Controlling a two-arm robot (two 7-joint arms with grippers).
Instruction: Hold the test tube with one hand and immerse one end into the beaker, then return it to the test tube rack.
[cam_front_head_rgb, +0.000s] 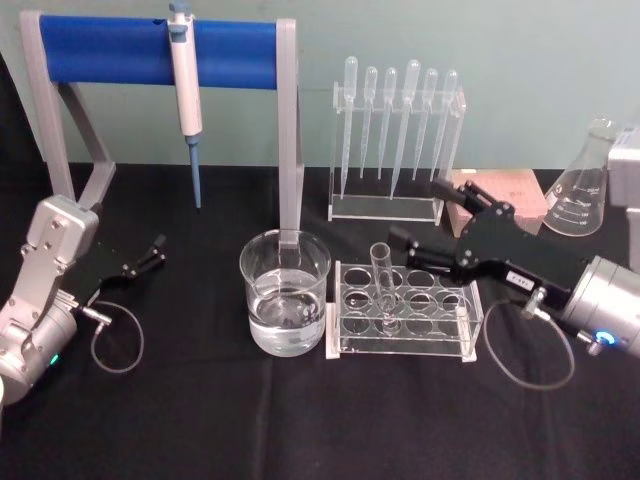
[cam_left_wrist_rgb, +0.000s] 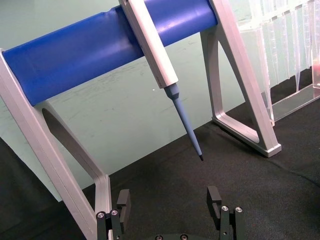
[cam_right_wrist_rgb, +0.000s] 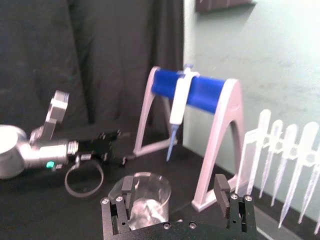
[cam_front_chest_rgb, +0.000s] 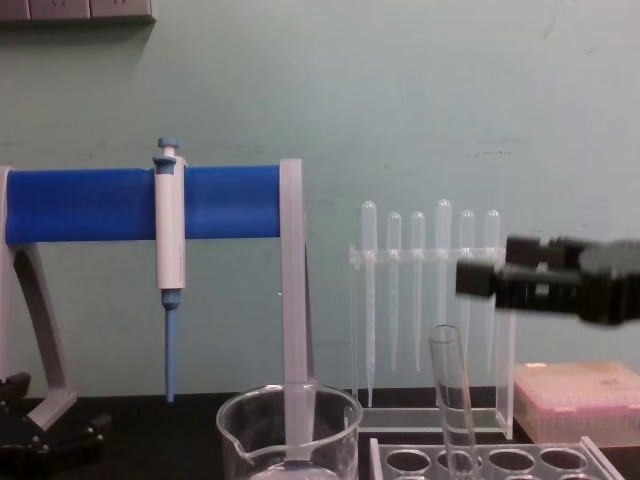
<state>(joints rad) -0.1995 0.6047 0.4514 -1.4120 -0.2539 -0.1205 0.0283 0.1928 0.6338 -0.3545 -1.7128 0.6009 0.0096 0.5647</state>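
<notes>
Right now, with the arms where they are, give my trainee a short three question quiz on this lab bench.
1. True or false: the test tube is standing in the clear rack.
2. What hangs on the blue stand? A. the pipettor B. a flask C. a pipette
3. Fill in: the beaker sits on the rack's ____ side.

Key:
1. True. The right pincer is open, above and to the right of the tube.
2. A, the pipettor. The left pincer rests open near the table's left edge.
3. Left.
</notes>
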